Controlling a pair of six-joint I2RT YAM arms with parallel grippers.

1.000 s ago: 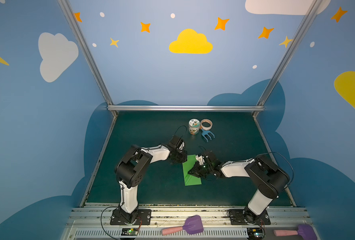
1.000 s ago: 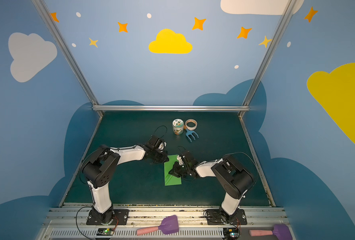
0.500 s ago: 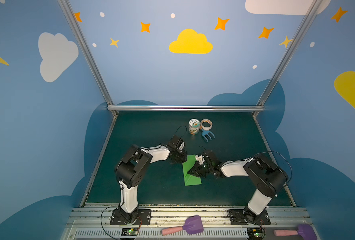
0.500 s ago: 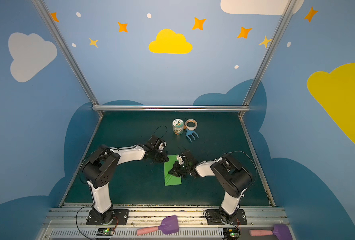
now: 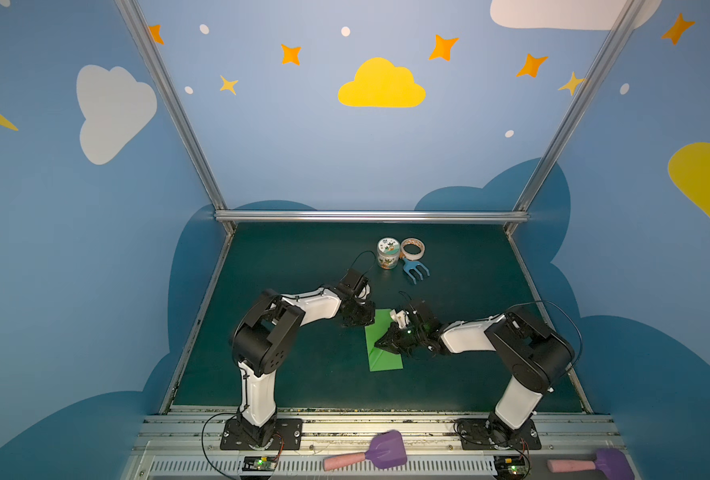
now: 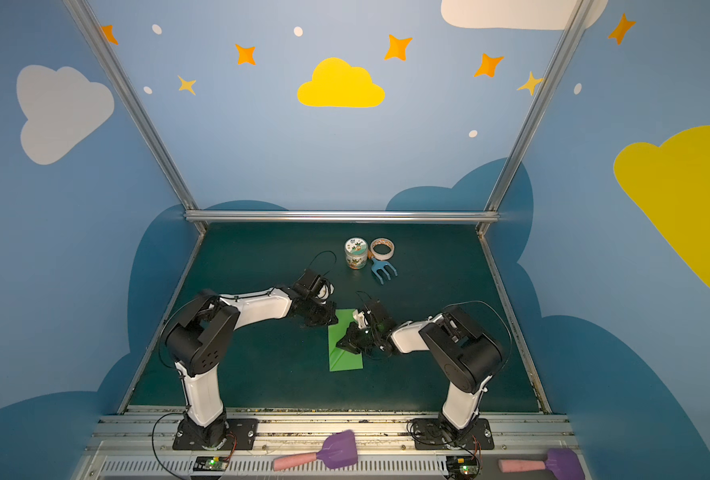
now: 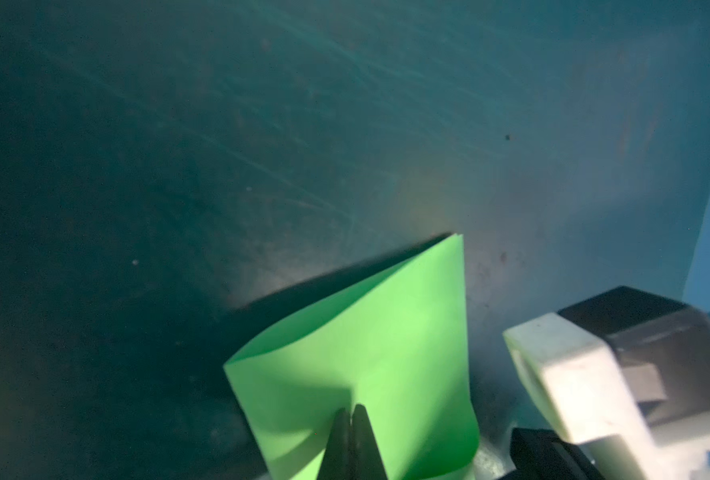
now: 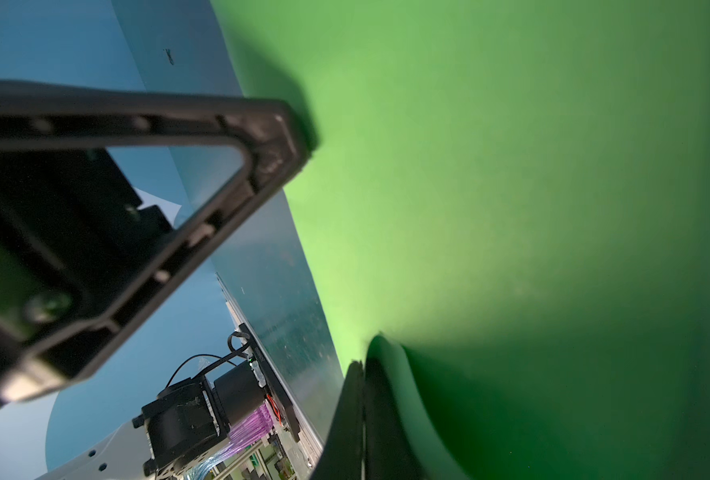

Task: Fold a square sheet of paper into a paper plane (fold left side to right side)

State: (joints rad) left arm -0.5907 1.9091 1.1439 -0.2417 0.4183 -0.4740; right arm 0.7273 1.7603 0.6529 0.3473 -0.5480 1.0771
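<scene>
Green sheet [image 5: 385,362] lies mid-bench [image 5: 303,374], already narrowed. Jaws of left gripper [image 7: 351,424] and right gripper [image 8: 362,390] are pressed together, each pressing down on the folded sheet. We hold the sheet down with the right gripper and press the fold with the left.

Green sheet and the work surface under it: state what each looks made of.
Green sheet: thin matte paper, apparently; it curls, shows a sharp crease and has no gloss. Work surface: dark teal, dull, hard-looking board or mat, marked with fine pale scratches; exact material unclear.
</scene>
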